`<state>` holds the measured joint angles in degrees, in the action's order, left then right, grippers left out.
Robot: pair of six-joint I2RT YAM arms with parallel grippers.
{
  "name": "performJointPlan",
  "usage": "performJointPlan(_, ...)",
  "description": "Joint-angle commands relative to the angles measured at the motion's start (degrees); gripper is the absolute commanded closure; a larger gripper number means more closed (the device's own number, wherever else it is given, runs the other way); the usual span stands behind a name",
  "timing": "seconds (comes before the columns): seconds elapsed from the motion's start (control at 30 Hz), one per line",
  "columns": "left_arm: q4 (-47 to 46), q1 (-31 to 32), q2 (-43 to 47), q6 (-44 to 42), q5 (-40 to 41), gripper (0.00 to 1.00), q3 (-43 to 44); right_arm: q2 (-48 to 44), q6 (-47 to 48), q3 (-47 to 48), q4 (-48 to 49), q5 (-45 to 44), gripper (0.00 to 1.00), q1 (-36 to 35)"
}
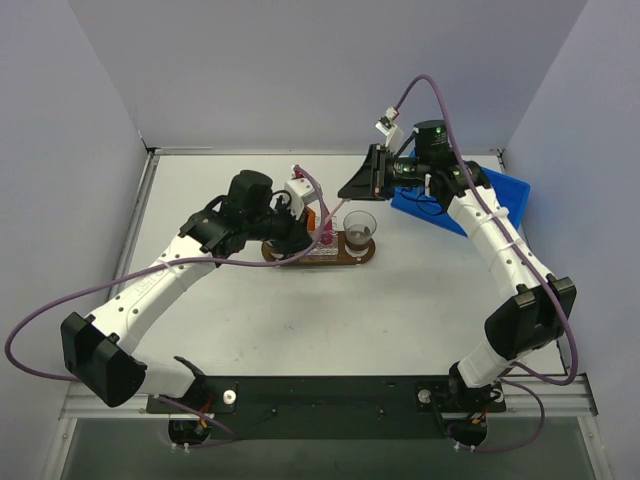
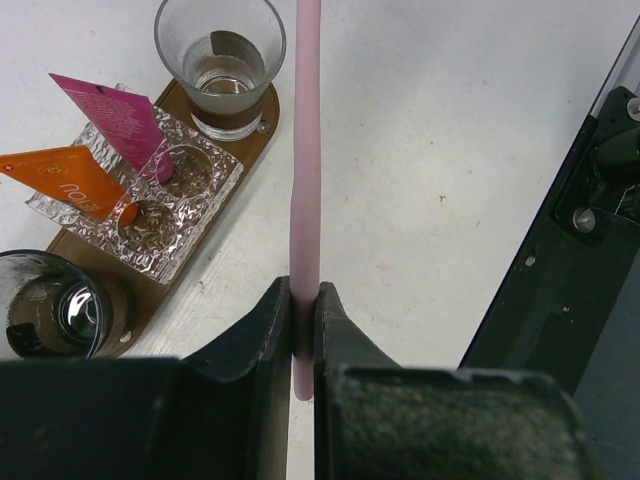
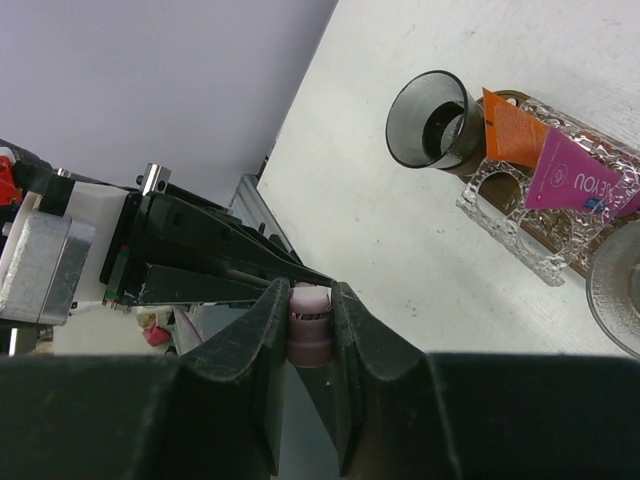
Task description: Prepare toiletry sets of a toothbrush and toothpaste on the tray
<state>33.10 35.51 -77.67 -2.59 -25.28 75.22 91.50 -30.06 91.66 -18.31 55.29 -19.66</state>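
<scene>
The pale-pink toothbrush (image 2: 305, 150) is held off the table by both grippers. My left gripper (image 2: 305, 290) is shut on its handle end, and my right gripper (image 3: 310, 290) is shut on its head (image 3: 310, 325). In the top view the left gripper (image 1: 308, 212) is over the dark-brown tray (image 1: 350, 258) and the right gripper is farther back and to the right. The orange toothpaste tube (image 2: 70, 180) and the magenta one (image 2: 115, 115) stand tilted in a clear textured holder (image 2: 190, 225) on the tray (image 2: 262, 125). Both tubes also show in the right wrist view, orange (image 3: 510, 130) and magenta (image 3: 575, 175).
Two glasses stand on the tray's ends, one at the left end (image 2: 220, 60) and one at the right end (image 2: 50, 305). A blue bin (image 1: 505, 195) lies at the back right under the right arm. Grey walls close in the table on three sides.
</scene>
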Motion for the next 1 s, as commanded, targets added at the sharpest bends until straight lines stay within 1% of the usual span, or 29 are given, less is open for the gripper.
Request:
performJointPlan(0.0, -2.1, 0.2, 1.8, 2.3, 3.8, 0.91, 1.4, -3.6, 1.1, -1.0, 0.4, -1.7, 1.00, -1.2)
performJointPlan(0.03, -2.2, 0.2, 1.9, 2.3, 4.5, 0.72, 1.5, -4.7, 1.5, -1.5, 0.5, -2.8, 1.00, -1.1)
performJointPlan(0.07, -2.2, 0.1, 2.2, 4.4, 5.8, 0.62, 1.5, -5.5, 1.9, -1.9, 0.6, -3.9, 1.00, -1.3)
performJointPlan(0.13, -2.2, 0.1, 2.3, 5.2, 7.5, 0.48, 1.3, -8.1, 3.3, -3.5, 0.4, -9.0, 1.00, -1.3)
performJointPlan(0.17, -2.1, 0.0, 2.3, 6.3, 9.4, 0.39, 1.2, -9.0, 3.9, -4.2, 0.4, -11.0, 1.00, -1.7)
performJointPlan(0.2, -1.9, -0.1, 2.3, 6.6, 9.8, 0.37, 1.1, -10.0, 5.4, -5.9, 0.5, -12.7, 1.00, -2.0)
performJointPlan(0.23, -1.8, -0.2, 2.6, 6.9, 10.0, 0.34, 0.9, -12.0, 6.1, -6.7, 0.3, -17.3, 1.00, -2.5)
performJointPlan(0.27, -1.9, -0.3, 2.9, 7.5, 10.4, 0.32, 0.9, -13.1, 7.2, -7.5, 0.0, -19.8, 1.00, -3.1)
performJointPlan(0.3, -2.2, -0.4, 3.2, 7.9, 10.8, 0.31, 0.9, -14.1, 8.2, -8.3, -0.3, -22.1, 1.00, -4.8)
performJointPlan(0.33, -2.8, -0.6, 3.5, 8.4, 11.0, 0.31, 0.9, -16.0, 10.6, -9.6, -0.6, -26.9, 1.00, -5.7)
performJointPlan(0.4, -3.6, -1.4, 4.5, 9.9, 11.7, 0.30, 0.5, -17.5, 12.2, -10.8, -0.8, -31.1, 1.00, -8.5)
performJointPlan(0.43, -3.9, -1.8, 4.6, 11.0, 12.1, 0.30, 0.4, -19.1, 13.2, -12.5, -0.5, -34.7, 1.00, -9.3)
performJointPlan(0.53, -3.4, -3.2, 4.4, 12.8, 15.1, 0.30, 0.5, -22.3, 14.8, -16.8, 2.9, -41.0, 1.00, -13.8)
performJointPlan(0.57, -3.2, -3.4, 4.2, 13.1, 15.8, 0.30, 0.7, -23.0, 15.4, -17.9, 5.1, -46.1, 1.00, -15.2)
performJointPlan(0.63, -2.8, -4.1, 4.1, 14.3, 17.7, 0.30, 0.9, -24.4, 16.8, -20.2, 6.8, -51.1, 1.00, -19.2)
performJointPlan(0.7, -2.0, -4.5, 4.2, 14.6, 18.6, 0.29, 1.4, -24.7, 18.7, -21.3, 8.8, -56.9, 1.00, -21.1)
performJointPlan(0.83, -0.8, -4.7, 4.5, 14.5, 20.9, 0.29, 1.9, -24.7, 19.8, -23.9, 12.9, -60.7, 1.00, -23.5)
performJointPlan(0.97, -0.7, -5.1, 4.8, 14.8, 21.3, 0.29, 1.7, -24.3, 21.6, -24.7, 16.6, -63.8, 1.00, -25.1)
